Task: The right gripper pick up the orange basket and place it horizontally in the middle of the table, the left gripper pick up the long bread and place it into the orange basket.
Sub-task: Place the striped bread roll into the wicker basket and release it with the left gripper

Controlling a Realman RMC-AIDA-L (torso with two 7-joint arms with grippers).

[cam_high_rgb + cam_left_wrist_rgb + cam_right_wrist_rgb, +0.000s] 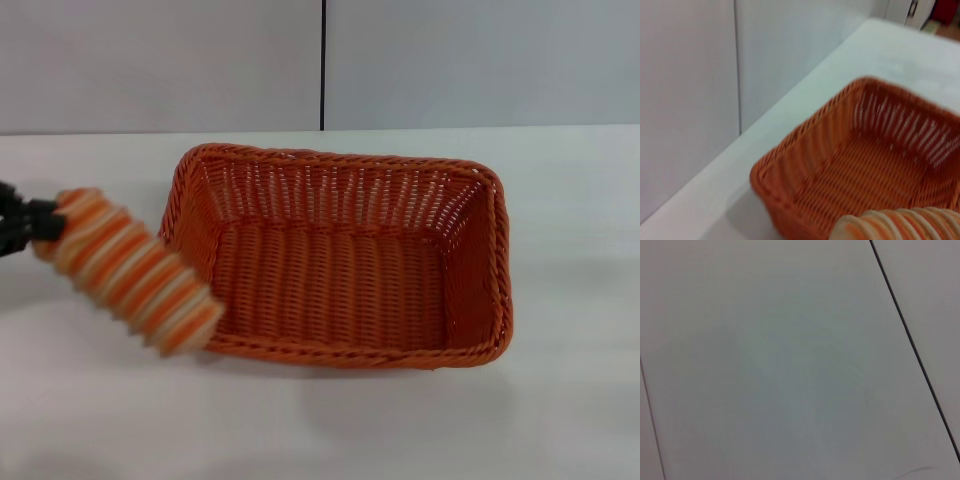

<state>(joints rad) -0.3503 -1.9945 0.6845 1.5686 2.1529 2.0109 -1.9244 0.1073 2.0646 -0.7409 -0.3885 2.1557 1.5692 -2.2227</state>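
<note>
Bread held aloft at the basket's left rim.
The left gripper [30, 228] pinches the long bread [130, 271] by one end, beside the orange basket [345, 262], lying lengthwise mid-table [320, 420]; grey wall panels behind.

Head and left-wrist views sharing basket [340, 265]

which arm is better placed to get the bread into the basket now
Left. The left gripper already holds the long bread by one end, its free end over the orange basket rim. The right gripper is out of view.
</note>
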